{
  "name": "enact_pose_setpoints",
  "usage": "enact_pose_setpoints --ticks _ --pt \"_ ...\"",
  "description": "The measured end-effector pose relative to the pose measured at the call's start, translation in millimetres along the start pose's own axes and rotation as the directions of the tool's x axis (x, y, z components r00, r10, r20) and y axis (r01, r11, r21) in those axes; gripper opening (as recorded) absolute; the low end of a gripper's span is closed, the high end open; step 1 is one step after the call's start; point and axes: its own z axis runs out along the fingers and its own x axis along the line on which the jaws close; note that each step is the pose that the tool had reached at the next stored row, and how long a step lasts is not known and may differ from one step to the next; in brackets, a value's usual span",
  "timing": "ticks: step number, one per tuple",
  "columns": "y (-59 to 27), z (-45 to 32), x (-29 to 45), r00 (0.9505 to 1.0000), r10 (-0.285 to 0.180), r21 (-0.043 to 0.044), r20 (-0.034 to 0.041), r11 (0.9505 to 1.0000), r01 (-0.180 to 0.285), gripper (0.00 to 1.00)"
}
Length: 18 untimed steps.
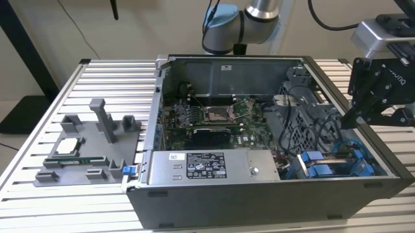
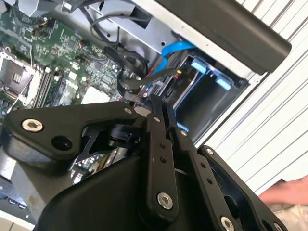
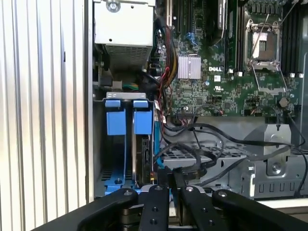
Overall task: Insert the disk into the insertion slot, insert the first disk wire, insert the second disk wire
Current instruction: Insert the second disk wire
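**First wrist view.** The gripper, fingers drawn narrow, is poised among the black wires beside the insertion slot. The disk appears seated edge-on beneath the blue tabs. Whether a wire end is pinched cannot be told. By judgement, the wire plug should be squared to the disk and pressed straight.

**Second wrist view.** The fingertips meet close by the same wires.

**Exterior view.** The computer case rests on a slatted metal table before a pale wall.
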Motion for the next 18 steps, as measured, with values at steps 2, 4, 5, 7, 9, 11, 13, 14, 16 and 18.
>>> enact_pose_setpoints --ticks 2,4,5,7,9,11,13,14,16,18 --pt "7.0 0.0 0.1 1.0000 0.001 0.0002 -0.0002 1.0000 -0.001 0.00" --pt "13.7 0.2 0.3 1.0000 0.002 0.0005 0.0000 1.0000 -0.002 0.00" --pt "17.2 0.3 0.3 1.0000 0.002 0.0007 0.0000 1.0000 -0.002 0.00" --pt "24.0 0.4 0.4 1.0000 0.002 0.0012 0.0000 1.0000 -0.002 0.00" --pt "30.4 0.5 0.5 1.0000 0.003 0.0021 0.0000 1.0000 -0.003 0.00" --pt "36.0 0.6 0.6 1.0000 0.003 0.0032 0.0001 1.0000 -0.003 0.00" --pt "38.8 0.7 0.4 1.0000 0.003 0.0037 0.0001 1.0000 -0.003 0.00" --pt "39.4 0.7 0.4 1.0000 0.003 0.0038 0.0000 1.0000 -0.003 0.00" --pt "39.6 1.2 0.5 1.0000 0.003 0.0052 0.0001 1.0000 -0.003 0.00" --pt "39.8 2.8 0.7 1.0000 0.001 0.0156 0.0003 0.9999 -0.001 0.00"
